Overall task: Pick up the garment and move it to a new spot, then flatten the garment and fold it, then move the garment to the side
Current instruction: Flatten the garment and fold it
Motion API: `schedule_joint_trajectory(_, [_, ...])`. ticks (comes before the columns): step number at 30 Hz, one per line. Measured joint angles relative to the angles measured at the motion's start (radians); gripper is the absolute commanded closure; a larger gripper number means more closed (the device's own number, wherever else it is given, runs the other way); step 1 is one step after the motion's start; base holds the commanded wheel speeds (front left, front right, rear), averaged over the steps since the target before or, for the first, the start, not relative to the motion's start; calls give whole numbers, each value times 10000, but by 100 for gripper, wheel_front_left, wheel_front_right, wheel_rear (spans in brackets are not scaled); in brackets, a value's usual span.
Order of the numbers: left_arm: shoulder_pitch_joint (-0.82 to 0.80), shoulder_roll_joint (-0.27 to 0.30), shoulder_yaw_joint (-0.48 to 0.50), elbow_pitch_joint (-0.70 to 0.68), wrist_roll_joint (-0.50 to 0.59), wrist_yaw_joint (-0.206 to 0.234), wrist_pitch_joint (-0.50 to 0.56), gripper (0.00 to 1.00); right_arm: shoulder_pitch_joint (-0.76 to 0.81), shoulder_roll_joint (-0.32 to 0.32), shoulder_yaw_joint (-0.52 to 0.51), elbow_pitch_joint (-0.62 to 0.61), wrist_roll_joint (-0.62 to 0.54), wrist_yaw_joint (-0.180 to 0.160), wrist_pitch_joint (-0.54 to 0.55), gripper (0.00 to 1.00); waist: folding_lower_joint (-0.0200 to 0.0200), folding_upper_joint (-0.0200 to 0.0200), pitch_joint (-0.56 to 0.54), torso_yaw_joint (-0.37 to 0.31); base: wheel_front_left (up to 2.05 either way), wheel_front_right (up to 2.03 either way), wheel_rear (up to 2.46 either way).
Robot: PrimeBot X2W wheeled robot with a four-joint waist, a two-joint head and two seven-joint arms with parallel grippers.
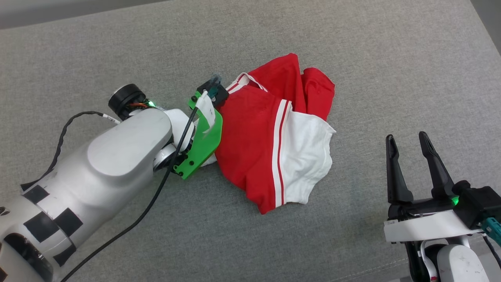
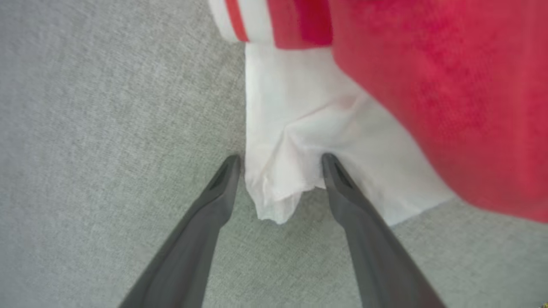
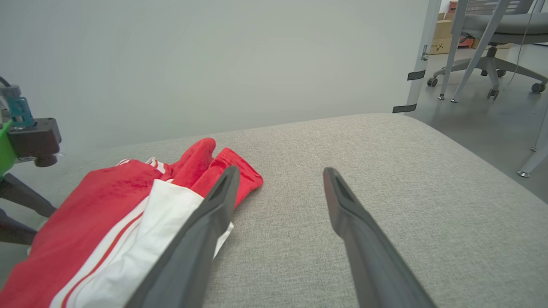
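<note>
Grey cushion [image 1: 352, 47]; left wrist view: garment [image 2: 299, 119] between spread fingers [image 2: 214, 201].

Bright, even, diffuse light falls on the grey woven upholstery surface [image 1: 352, 58]; the crumpled red-and-white jersey shirt [image 1: 250, 149] casts only a thin soft shadow. The head view is sharp. In the left wrist view the near red cloth is blurred, out of focus.

Bare cushion [image 1: 391, 78] right of garment [image 1: 250, 145], left arm [image 1: 117, 156] crowding its left
</note>
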State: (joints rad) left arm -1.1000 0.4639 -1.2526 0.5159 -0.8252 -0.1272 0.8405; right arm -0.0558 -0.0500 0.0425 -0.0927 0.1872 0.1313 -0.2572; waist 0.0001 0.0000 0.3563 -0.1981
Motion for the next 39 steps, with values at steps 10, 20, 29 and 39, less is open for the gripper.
schedule_joint_trajectory(10, [126,104,-148,-219,-84,-36,-1321,100,-165,-2,2,56,56,0,0,0,-1,0,-40,16,0,0,0])
schedule_joint_trajectory(20, [-193,-230,-297,-612,253,-36,-3939,100,239,-4,-245,109,54,0,0,0,-1,0,-752,344,0,0,0])
schedule_joint_trajectory(29, [-384,477,-286,-756,-90,-36,-5737,100,639,-2,-383,107,4,0,0,0,-1,0,-1418,1209,0,0,0])
schedule_joint_trajectory(39, [1301,2418,330,-207,-1310,407,-6675,100,937,2,-433,107,-27,0,0,0,-1,0,-1982,2097,0,0,0])
